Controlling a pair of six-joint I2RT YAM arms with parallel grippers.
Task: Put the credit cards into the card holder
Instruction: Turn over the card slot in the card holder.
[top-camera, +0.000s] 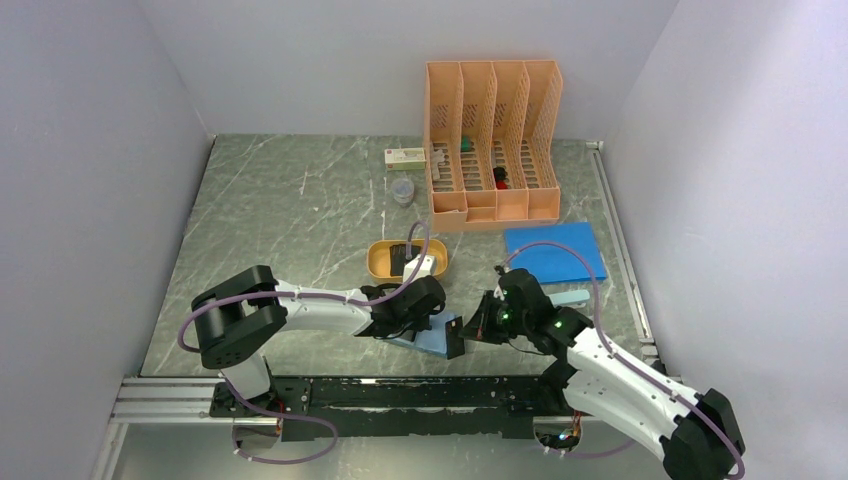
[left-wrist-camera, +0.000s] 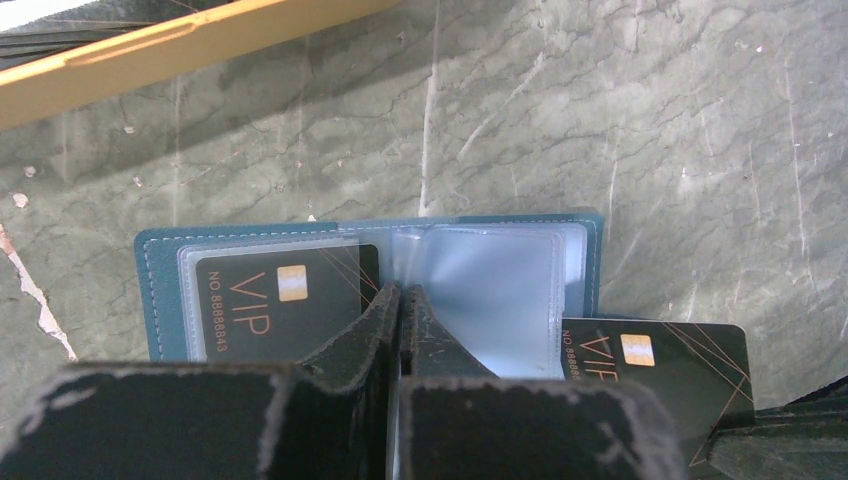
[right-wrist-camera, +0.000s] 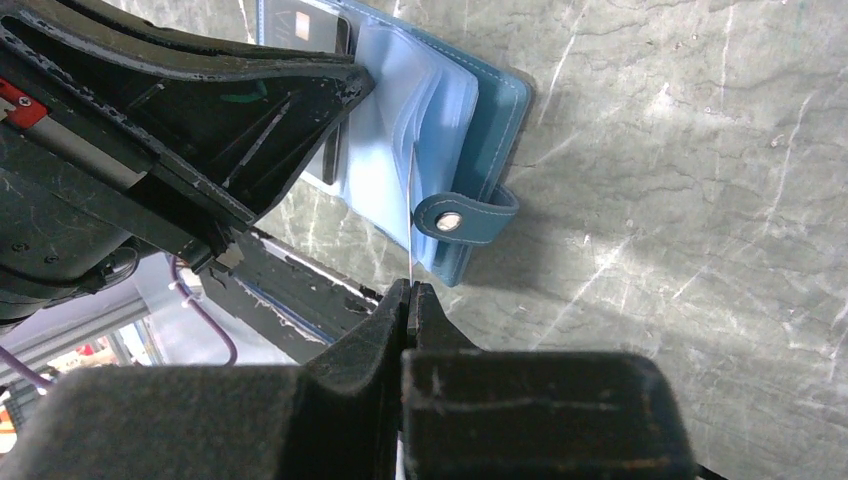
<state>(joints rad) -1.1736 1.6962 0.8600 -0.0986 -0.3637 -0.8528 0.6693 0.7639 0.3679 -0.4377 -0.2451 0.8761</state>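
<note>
Card holder lies open on the desk near the front edge, between the two arms. From the top view, the left gripper is down on it and the right gripper is just beside its right edge with a dark credit card. An orange tray sits just behind, and a blue sheet and an orange file rack lie farther back.

In the left wrist view, the holder's left clear pocket already contains a black VIP card. The left gripper's jaws are together at the fold; whether they pinch a sleeve cannot be told. The other credit card lies at the right sleeve's lower corner.

In the right wrist view, the right gripper is clamped on that card, which is seen edge-on and reaches up to the clear sleeves beside the snap tab.
</note>
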